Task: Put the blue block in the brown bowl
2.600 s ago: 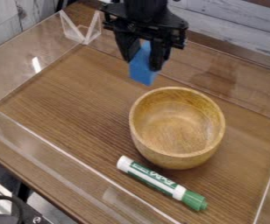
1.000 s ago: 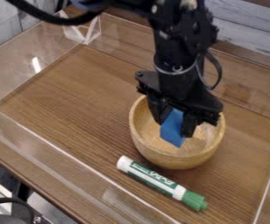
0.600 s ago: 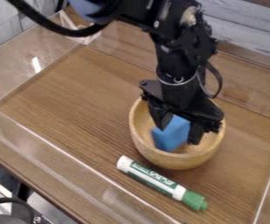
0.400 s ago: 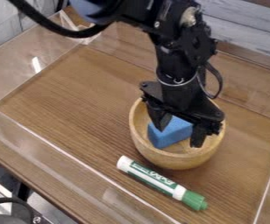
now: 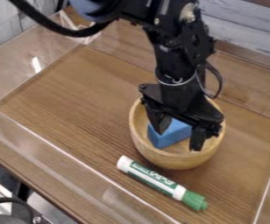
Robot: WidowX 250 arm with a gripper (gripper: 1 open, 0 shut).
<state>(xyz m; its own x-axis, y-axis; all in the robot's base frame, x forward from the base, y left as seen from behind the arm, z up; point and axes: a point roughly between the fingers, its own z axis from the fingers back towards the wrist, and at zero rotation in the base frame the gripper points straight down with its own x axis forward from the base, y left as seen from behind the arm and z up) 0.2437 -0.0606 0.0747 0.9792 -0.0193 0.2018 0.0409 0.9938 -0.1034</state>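
blue block (image 5: pixel 165 135) dropped, now inside brown bowl (image 5: pixel 145 145)

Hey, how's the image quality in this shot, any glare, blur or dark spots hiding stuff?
Camera view: soft and low-resolution overall; bright glare streaks on the clear plastic wall at left; the black gripper, jaws open, is dark and shades the round light-brown wooden bowl; the small bright-blue block still reads clearly inside.

A single camera looked down at a slant from above and in front of the desk (image 5: pixel 67 96), fairly near. It faced toward the arm (image 5: pixel 179 52), which reached in from the far top edge. The wooden surface ran diagonally across the frame, its near corner cropped at the bottom left.
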